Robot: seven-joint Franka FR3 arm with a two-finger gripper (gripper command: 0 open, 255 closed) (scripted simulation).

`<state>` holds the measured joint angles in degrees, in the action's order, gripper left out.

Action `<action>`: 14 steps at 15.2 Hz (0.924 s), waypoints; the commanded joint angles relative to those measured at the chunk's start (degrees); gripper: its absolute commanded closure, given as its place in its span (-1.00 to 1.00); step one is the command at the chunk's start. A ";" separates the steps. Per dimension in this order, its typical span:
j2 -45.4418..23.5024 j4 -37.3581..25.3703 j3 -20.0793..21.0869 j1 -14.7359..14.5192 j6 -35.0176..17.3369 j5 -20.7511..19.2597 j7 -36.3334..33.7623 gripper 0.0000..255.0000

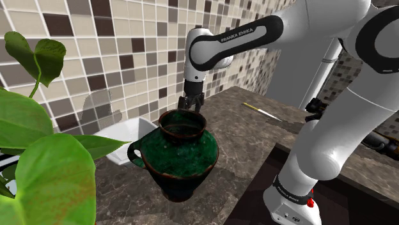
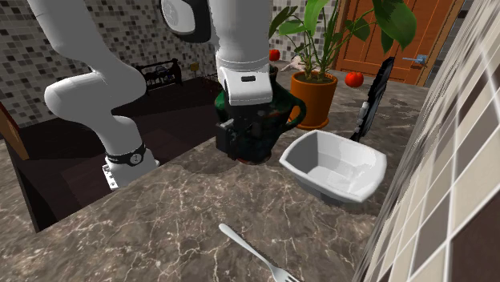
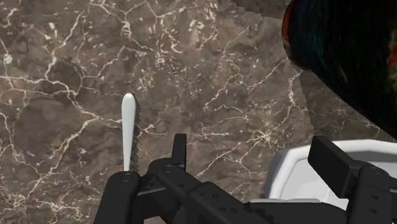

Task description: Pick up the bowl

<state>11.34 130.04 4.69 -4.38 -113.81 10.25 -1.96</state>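
The white squarish bowl [image 2: 336, 168] sits on the marble counter [image 2: 152, 224], and in the shoulder view the bowl [image 1: 126, 139] is partly hidden behind a dark green jug [image 1: 182, 153]. My black gripper [image 2: 240, 148] hangs open above the counter, close beside the jug and a short way from the bowl. In the wrist view the gripper [image 3: 254, 159] has its fingers [image 3: 334, 162] well apart with nothing between them. One finger is over the near edge of the bowl [image 3: 299, 181]. The gripper [image 1: 191, 102] shows just behind the jug's mouth.
The green jug [image 2: 276, 112] stands right against the hand. A fork [image 2: 256, 256] lies on the counter, its handle [image 3: 129, 127] beside the other finger. A potted plant [image 2: 314, 92], a black utensil [image 2: 372, 100] and a dark sink [image 1: 332, 198] flank the counter. Big leaves [image 1: 45, 172] fill the shoulder view's left.
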 commanded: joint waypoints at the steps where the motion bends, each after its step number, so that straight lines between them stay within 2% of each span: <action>1: -4.14 -2.58 0.42 -0.46 -2.61 1.55 -0.76 -1.00; 10: -20.79 -17.07 1.94 -2.00 -9.41 7.28 -3.49 -1.00; 14: -22.64 -16.88 2.08 -2.11 -11.62 7.79 -3.04 -1.00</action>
<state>-10.79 113.02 6.73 -6.46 -124.73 17.88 -5.12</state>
